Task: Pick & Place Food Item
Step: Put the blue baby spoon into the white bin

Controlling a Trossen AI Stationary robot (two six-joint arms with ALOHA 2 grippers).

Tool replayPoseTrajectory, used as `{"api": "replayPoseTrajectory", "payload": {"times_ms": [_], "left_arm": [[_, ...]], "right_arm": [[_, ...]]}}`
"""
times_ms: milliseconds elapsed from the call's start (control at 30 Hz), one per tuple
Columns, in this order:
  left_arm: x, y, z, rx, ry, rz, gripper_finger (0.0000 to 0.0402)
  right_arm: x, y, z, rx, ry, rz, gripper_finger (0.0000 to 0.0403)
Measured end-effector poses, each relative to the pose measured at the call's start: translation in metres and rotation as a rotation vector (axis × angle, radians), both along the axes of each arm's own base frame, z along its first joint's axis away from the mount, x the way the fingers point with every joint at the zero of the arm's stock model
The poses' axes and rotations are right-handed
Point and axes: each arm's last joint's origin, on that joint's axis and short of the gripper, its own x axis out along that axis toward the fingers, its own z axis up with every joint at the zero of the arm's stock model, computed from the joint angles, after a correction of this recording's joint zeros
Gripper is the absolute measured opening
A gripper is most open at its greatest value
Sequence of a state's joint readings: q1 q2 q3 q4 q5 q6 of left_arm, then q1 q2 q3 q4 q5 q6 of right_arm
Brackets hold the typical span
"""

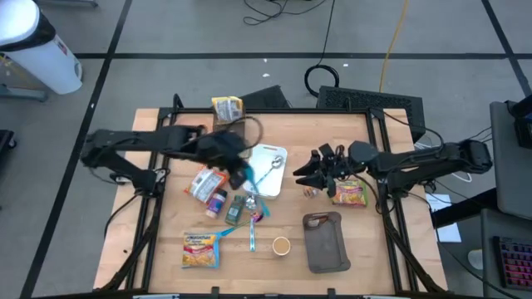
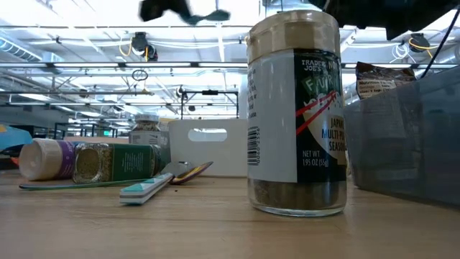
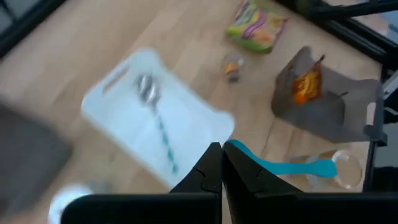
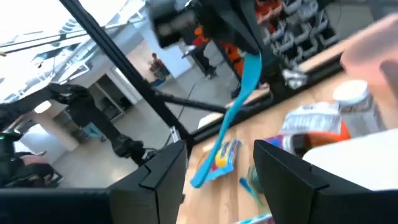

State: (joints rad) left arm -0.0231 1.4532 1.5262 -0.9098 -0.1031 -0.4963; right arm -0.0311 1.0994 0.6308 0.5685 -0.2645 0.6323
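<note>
A: Nearest the low camera stands a seasoning jar [image 2: 297, 115], upright on the wooden surface [image 2: 180, 223], filling much of that view. Its label is cut off at the right.

B: And left of it?

A: Two spice bottles lying on their sides [image 2: 93, 162], then a spoon with a teal-and-white handle [image 2: 146, 189], with the white cutting board [image 2: 208, 147] behind.

B: From above, going left to right?

A: The left gripper [image 1: 241, 173] hangs above the surface at the cutting board's [image 1: 270, 170] left edge, fingers pressed together on a blue spatula [image 1: 252, 184] that dangles from them. A spoon [image 1: 268, 173] lies on the board. Snack packets [image 1: 208, 183] sit just beside the gripper, a noodle packet [image 1: 200, 248] at the front left, a small cup [image 1: 281, 245] nearer the middle, a grey tray [image 1: 325, 241] to its right.

B: The right arm?

A: The right gripper [image 1: 306, 173] hovers right of the board, fingers apart and holding nothing, with a yellow food packet [image 1: 351, 193] beside the arm.

B: Anything unclear?

A: The left wrist view is blurred; the spatula [image 3: 283, 165] shows past the shut fingertips. What lies under the left arm is hidden.
</note>
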Motion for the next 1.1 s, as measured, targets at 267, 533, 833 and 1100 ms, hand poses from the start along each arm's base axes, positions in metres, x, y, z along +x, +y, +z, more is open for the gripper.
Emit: {"api": "replayPoseTrajectory", "payload": {"times_ms": [267,533,833,1100], "left_arm": [[0.068,0.005,0.022,0.103,-0.055,-0.187,0.0002],[0.103,0.011,0.028,0.134,-0.062,-0.277,0.0001],[0.106,0.01,0.029,0.13,-0.063,-0.303,0.0001],[0.106,0.009,0.029,0.129,-0.059,-0.309,0.0001]], "right_arm": [[0.008,0.0,0.002,0.078,-0.072,0.005,0.018],[0.012,-0.001,-0.003,0.103,-0.043,0.005,0.018],[0.012,-0.003,-0.002,0.088,-0.066,-0.057,0.018],[0.012,-0.01,-0.002,0.09,-0.067,-0.079,0.015]]}}
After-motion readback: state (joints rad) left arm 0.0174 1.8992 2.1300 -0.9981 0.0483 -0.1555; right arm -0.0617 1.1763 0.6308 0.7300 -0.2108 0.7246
